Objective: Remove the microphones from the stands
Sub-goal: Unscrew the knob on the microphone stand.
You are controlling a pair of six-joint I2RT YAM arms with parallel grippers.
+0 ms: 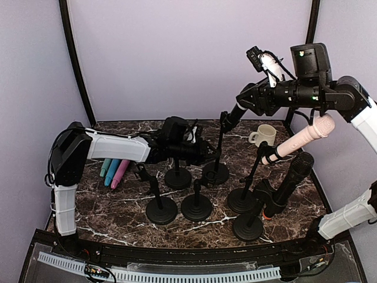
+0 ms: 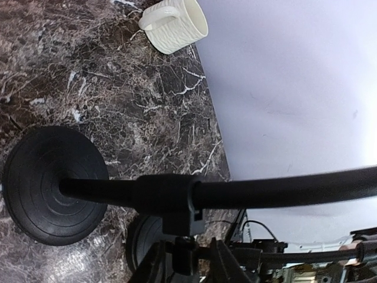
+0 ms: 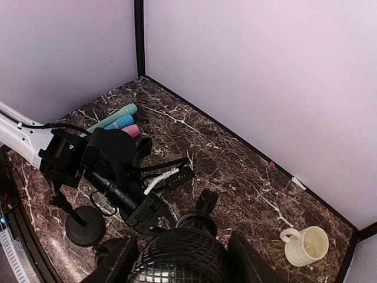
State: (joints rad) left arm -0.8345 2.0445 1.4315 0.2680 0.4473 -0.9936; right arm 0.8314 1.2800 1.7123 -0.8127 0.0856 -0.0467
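Mic (image 3: 175,268): black, with its mesh head nearest the right wrist lens. It sits raised at the top of the stand (image 2: 283,190), well above the worktop (image 2: 88,76). Whether it is clear of the clip cannot be told.

Right gripper (image 3: 182,254): fingers lie open either side of the mesh head, not gripping the mic.

Left gripper (image 2: 188,266): low on the same stand, with fingers slightly parted either side of the lug under the collar (image 2: 168,191). They are not seen pressing on it.

Handling, judged: the mic is a rigid body with fair weight for its size. Its barrel is smooth and may slip. The mesh is the weak part and liable to dent, so the better hold is on the barrel just below the head. A clip usually grips by friction, so a pull along the mic's axis should serve better than a sideways wrench. The stand is a thin pole on a round base (image 2: 53,183) and is likely to tip or lift with the mic unless steadied.

Surroundings:
- Mug (image 2: 177,23): white, near the back wall.
- Pink mic (image 1: 300,138): on a stand at right.
- Second black mic (image 1: 294,177): on a stand beside the pink mic.
- Bare stands (image 1: 196,206): in front.
- Pastel cylinders (image 1: 113,171): three, lying at far left.
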